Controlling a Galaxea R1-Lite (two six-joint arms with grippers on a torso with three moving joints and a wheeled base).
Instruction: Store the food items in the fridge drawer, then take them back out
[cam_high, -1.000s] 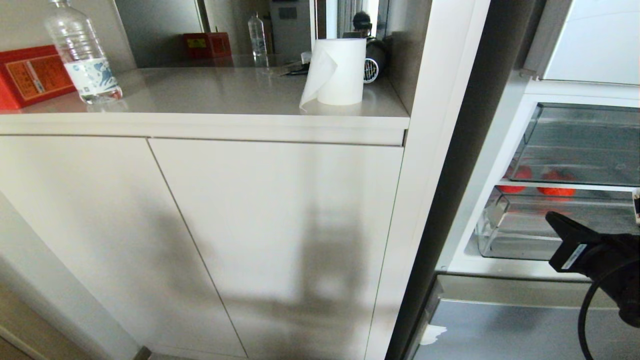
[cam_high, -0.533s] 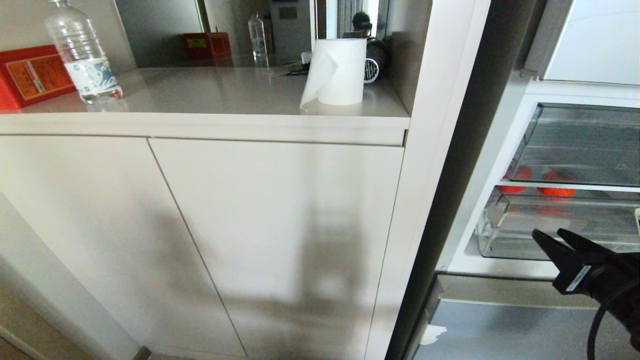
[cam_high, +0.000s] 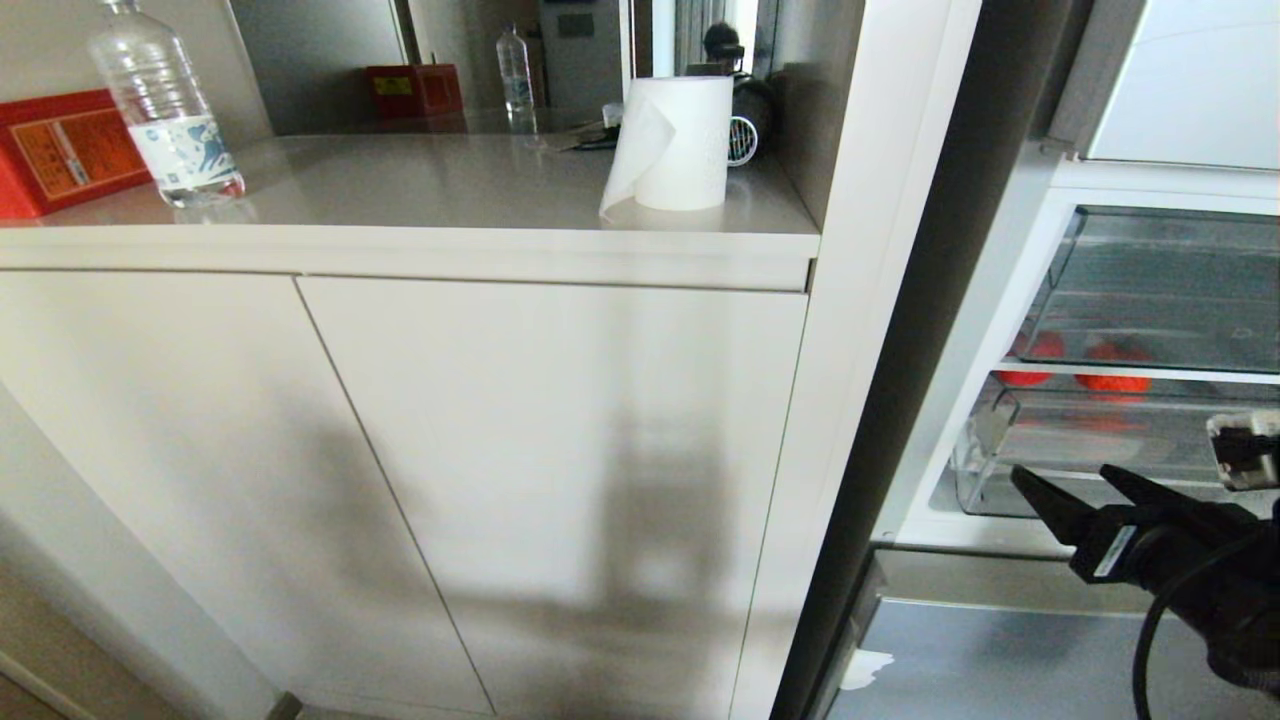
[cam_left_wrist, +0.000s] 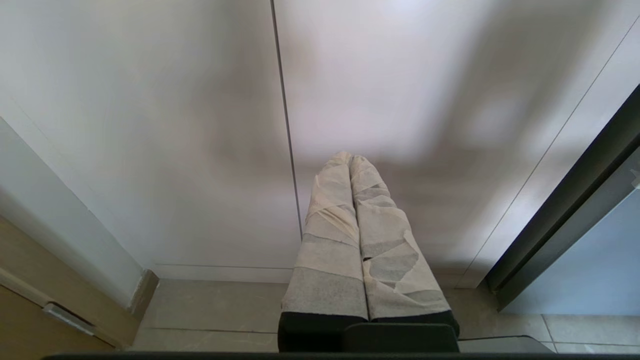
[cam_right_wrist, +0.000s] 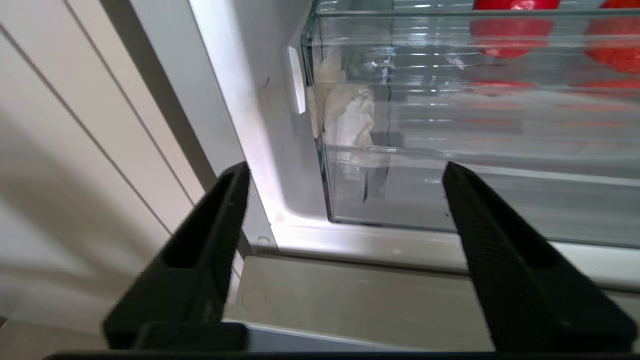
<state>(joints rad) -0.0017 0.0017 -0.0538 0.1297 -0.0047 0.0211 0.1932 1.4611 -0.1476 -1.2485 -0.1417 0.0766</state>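
Behind the clear front wall of the fridge drawer (cam_high: 1090, 450) sat two food items (cam_high: 1113, 365), both bright red and rounded, side by side toward the back, seen partly through the edge of the shelf above. Marked at its front corner by scraps of white tape (cam_right_wrist: 345, 117). Pushed in, or close to it, within the white frame of the open fridge (cam_high: 975, 330).

Just outside and below the drawer front hovered the right gripper (cam_high: 1085, 490), apart from the plastic, jaws spread wide with nothing between them. Lay well beyond the fingertips, the two red items, deeper in and higher up. Framed between the two black fingers (cam_right_wrist: 200, 260) in the right wrist view: the taped corner and the fridge's lower sill.

Parked low and far from the fridge, the left gripper (cam_left_wrist: 350, 160), its two tape-wrapped fingers (cam_left_wrist: 330, 240) pressed together on nothing, facing the white cabinet doors (cam_left_wrist: 200, 125).

Counted on the countertop (cam_high: 450, 190): one water bottle (cam_high: 165, 110), one red box (cam_high: 60, 150), one paper towel roll (cam_high: 675, 145).
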